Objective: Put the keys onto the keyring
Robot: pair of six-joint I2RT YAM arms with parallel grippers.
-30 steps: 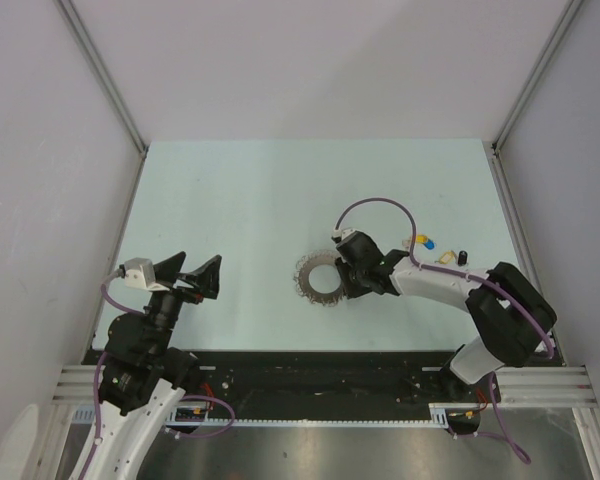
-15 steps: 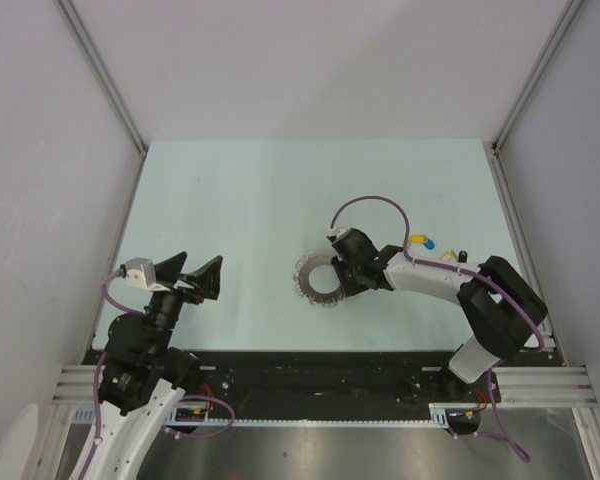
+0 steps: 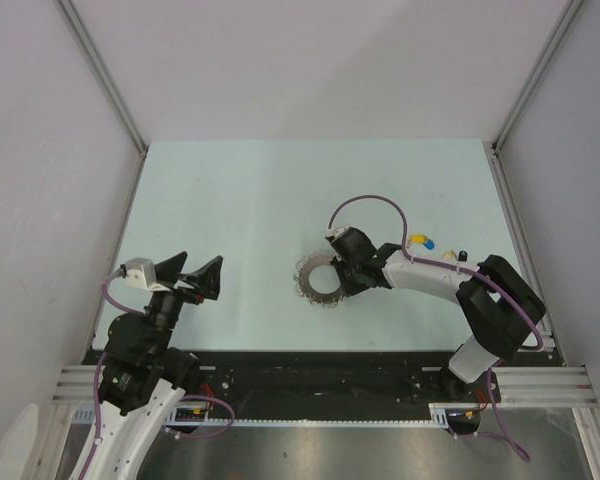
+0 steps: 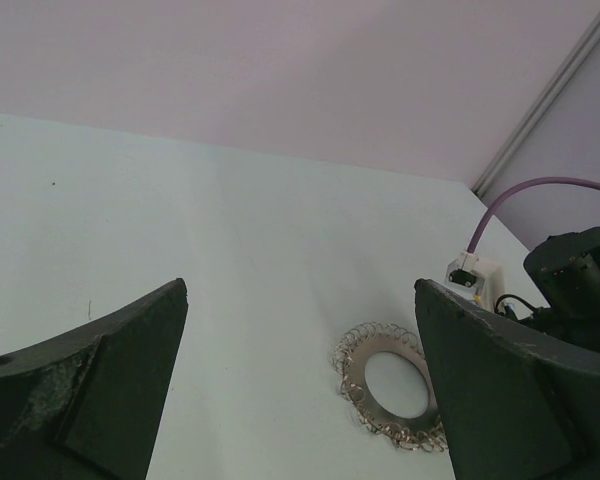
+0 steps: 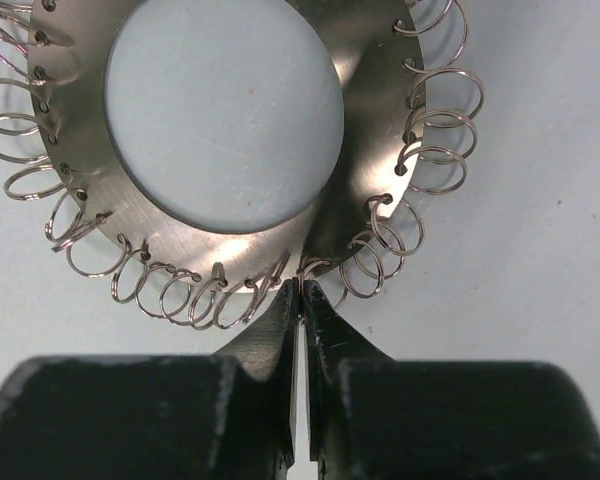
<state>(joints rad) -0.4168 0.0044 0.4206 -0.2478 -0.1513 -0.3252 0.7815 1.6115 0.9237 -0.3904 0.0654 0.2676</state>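
Note:
The keyring (image 3: 318, 278) is a flat silvery disc with a wide hole and small wire loops around its edge, lying mid-table. My right gripper (image 3: 342, 278) is at its right edge. In the right wrist view the ring (image 5: 360, 150) fills the top, and the gripper (image 5: 300, 292) is shut with its tips pinching one small wire loop on the rim. The keys lie to the right: a yellow and blue one (image 3: 420, 240), a pale one (image 3: 446, 259) and a black one (image 3: 461, 256). My left gripper (image 3: 202, 278) is open and empty at the left. In its wrist view (image 4: 300, 300) the ring (image 4: 395, 385) lies ahead.
The pale green table (image 3: 240, 200) is boxed in by grey walls with metal corner posts (image 3: 105, 80). A purple cable (image 3: 375, 200) arcs over the right wrist. A black rail (image 3: 310, 370) runs along the near edge.
My right gripper has slid a little left and farther onto the ring's right edge. The ring has barely moved. The left arm has not moved.

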